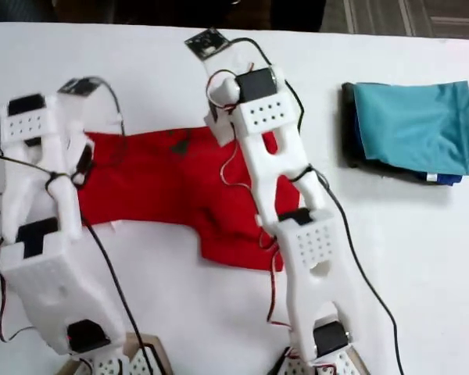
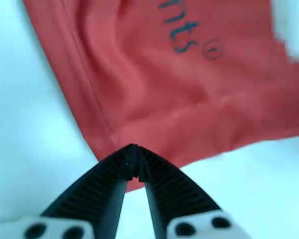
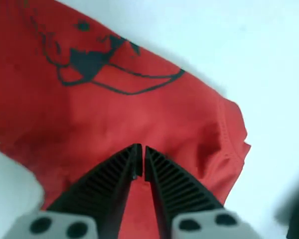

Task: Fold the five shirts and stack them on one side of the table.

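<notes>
A red shirt (image 1: 164, 183) with a dark print lies spread and rumpled across the middle of the table. My left gripper (image 2: 134, 168) is shut on a hemmed corner of the red shirt (image 2: 189, 89), at the shirt's left end in the high view, where the left gripper (image 1: 84, 162) sits low over the cloth. My right gripper (image 3: 139, 163) is shut and empty above the red shirt (image 3: 89, 114). A stack of folded shirts (image 1: 414, 129), teal on top of blue and black, rests at the right side.
The white table (image 1: 422, 266) has open room at the front right and along the far edge. Red and black cables (image 1: 359, 266) trail beside both arms. The arm bases stand at the near edge.
</notes>
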Controlling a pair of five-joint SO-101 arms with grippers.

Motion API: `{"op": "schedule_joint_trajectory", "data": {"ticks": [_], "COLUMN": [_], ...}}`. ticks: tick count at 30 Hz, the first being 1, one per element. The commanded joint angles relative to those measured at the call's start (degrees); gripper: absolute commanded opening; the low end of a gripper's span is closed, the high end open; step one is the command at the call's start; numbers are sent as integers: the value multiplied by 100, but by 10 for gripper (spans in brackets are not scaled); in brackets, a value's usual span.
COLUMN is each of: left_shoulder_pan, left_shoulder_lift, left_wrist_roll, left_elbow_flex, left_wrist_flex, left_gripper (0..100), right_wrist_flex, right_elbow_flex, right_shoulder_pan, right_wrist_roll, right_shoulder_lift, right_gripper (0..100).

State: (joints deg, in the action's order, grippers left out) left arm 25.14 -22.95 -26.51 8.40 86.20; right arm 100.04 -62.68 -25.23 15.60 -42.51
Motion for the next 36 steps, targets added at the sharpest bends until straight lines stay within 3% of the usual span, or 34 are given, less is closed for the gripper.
{"op": "schedule_joint_trajectory", "data": {"ticks": [1, 6, 11, 15, 22, 31, 36], "left_shoulder_pan": [105, 97, 185, 176, 167, 167, 167], "left_shoulder_lift": [396, 360, 352, 264, -308, -316, -316], "left_wrist_roll": [-53, -44, 0, 0, 9, 18, 545], "left_elbow_flex": [-611, -1226, -1455, -1455, -1393, -1393, -1402], "left_wrist_flex": [-668, -1354, -1996, -2127, -2224, -2286, -2365], "left_gripper": [25, 25, 25, 25, 26, 26, 26], "right_wrist_flex": [136, -435, -2369, -3486, -3714, -3451, -3099], "right_elbow_flex": [1160, 3859, 7402, 9064, 9319, 9275, 9354], "right_shoulder_pan": [-127, -215, -356, -532, -488, -549, -857], "right_wrist_roll": [-53, -26, 633, 1284, 1714, 1732, 1732], "right_shoulder_lift": [1481, 3196, 4391, 4743, 4593, 4629, 5059], "right_gripper": [18, 18, 18, 38, 185, 186, 186]}}
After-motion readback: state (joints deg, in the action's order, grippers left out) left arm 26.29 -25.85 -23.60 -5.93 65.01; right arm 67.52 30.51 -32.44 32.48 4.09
